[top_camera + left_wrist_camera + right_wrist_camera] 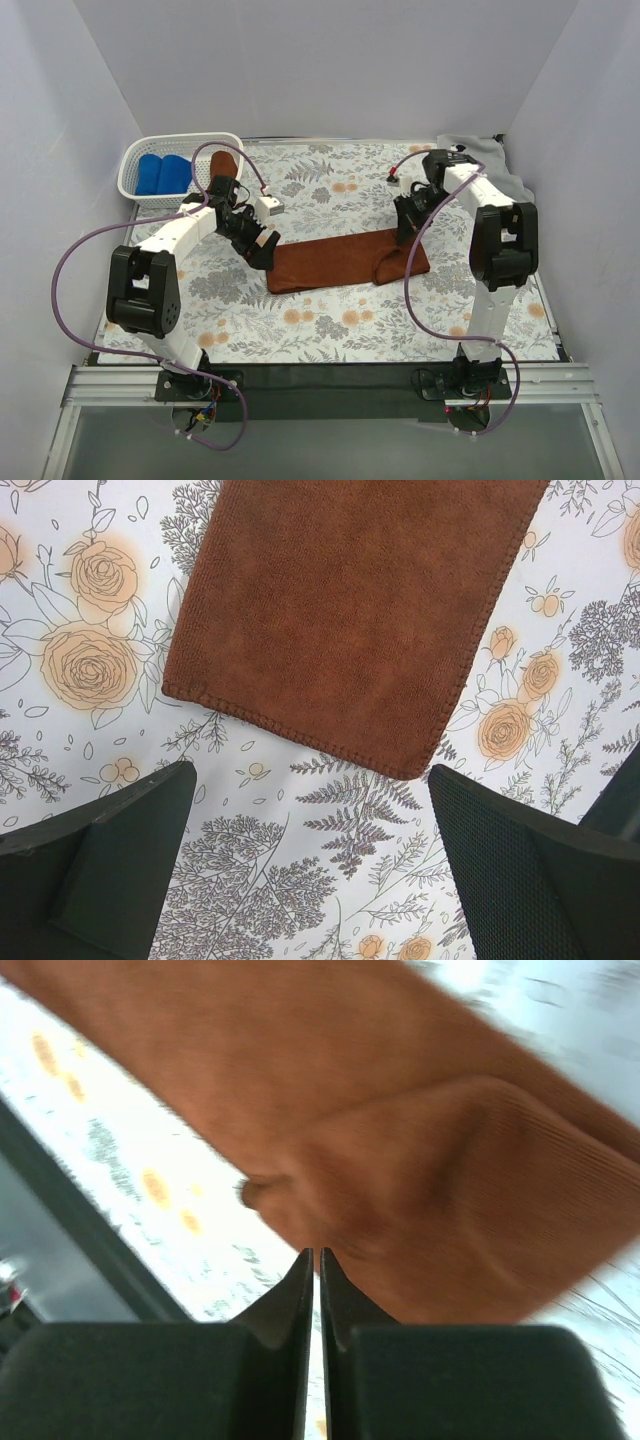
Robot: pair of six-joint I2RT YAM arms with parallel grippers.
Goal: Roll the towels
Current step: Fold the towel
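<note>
Towel, the rust-brown one, is lying flat and long across the table between the two arms, so this is looking like the start of a roll. Left gripper is hovering w/ fingers spread wide, and the towel's stitched short edge is sitting just ahead of the tips, not touching them (both corners are showing inside the gap, so it's lined up fairly square). Right gripper is pressed together w/ nothing visible between the pads. Just beyond its tips the nearest end of the cloth is doubled over into a soft hump; my guess is that's the first turn of the roll. The view is blurring there, so I can't say if the tips are touching fabric.

Room: bare tabletop is lying open to both sides of the left fingers, plenty for a sweep fwd. Behind and left of that gripper, the white basket is holding blue towels, rolled and well apart from the action. Grey towel is bunching in the corner behind the right gripper, near its arm, where a wide backswing could be snagging it.
</note>
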